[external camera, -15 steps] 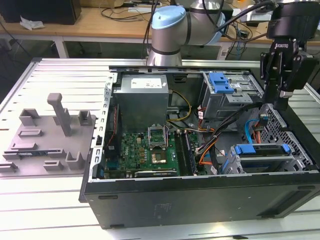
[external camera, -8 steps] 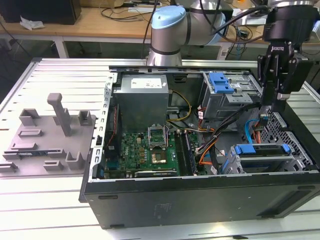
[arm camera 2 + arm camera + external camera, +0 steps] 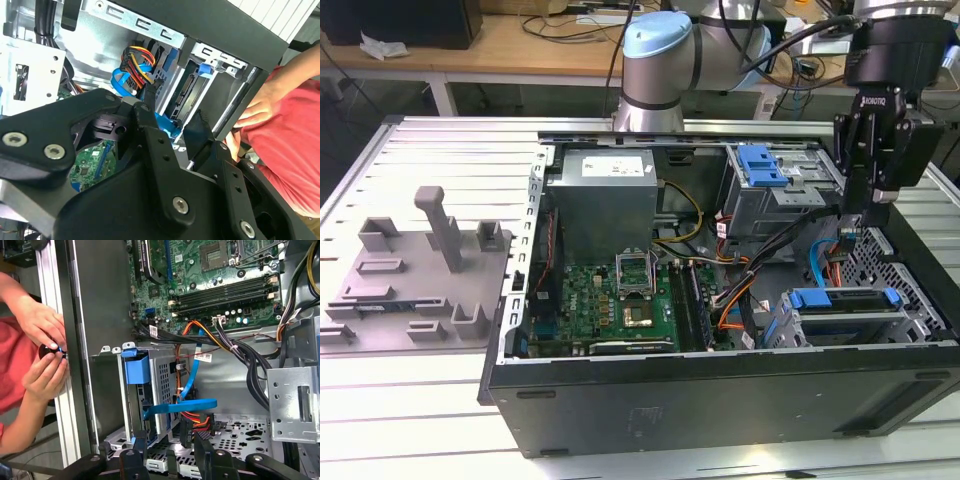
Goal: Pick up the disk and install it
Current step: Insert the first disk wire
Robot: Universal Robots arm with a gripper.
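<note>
**Open gripper poised over the cable connectors inside the case**
The gripper (image 3: 870,200), jaws spread and empty, hangs above the case (image 3: 720,400) at the exterior view's right end, with cable connectors below it and the disk (image 3: 843,300) lying inside to one side. A clean grasp likely needs jaws square to its blue frame, clear of the cables (image 3: 817,268).
</note>
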